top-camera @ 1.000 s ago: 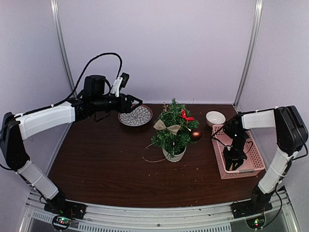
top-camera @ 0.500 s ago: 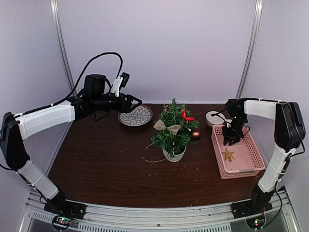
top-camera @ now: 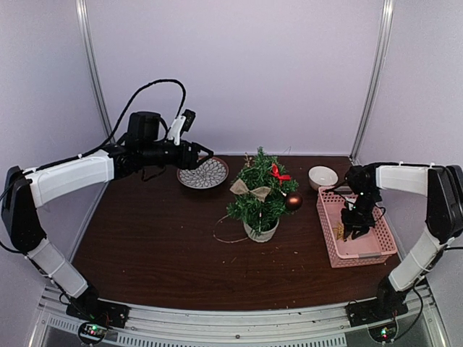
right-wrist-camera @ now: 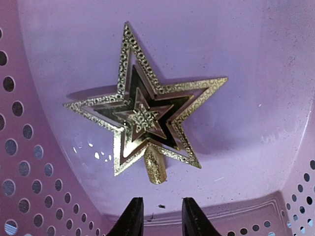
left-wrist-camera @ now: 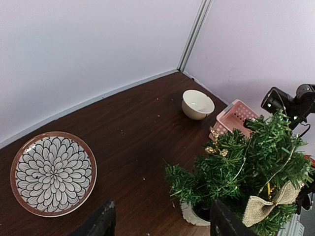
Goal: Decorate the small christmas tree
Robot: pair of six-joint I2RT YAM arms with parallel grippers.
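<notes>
Right gripper (right-wrist-camera: pixel 162 216) hangs fingers-down inside the pink perforated plastic basket (top-camera: pixel 327 238). Its jaws stand narrowly apart with nothing between them, just short of the stub of a gold glitter star topper (right-wrist-camera: pixel 142 118) that lies flat on the basket floor. To its left, outside the basket and apart from it, the small christmas tree (top-camera: pixel 262 195) stands upright near the middle of the dark wooden table (top-camera: pixel 145 246). Its needles are bushy, dark green and tinsel-like, and its pot (top-camera: pixel 261 232) is white and round. The branches carry a burlap bow (top-camera: pixel 249 190), a red bow (top-camera: pixel 278 173), a glossy dark-red bauble (top-camera: pixel 293 202) and a gold beaded sprig (left-wrist-camera: pixel 216 147). Left gripper (top-camera: pixel 205 153), jaws wide and empty, hangs in the air behind and left of the tree, near a round plate (top-camera: pixel 203 173) with a petal pattern and a brown rim. A small white bowl (top-camera: pixel 323 176) sits just behind the basket
</notes>
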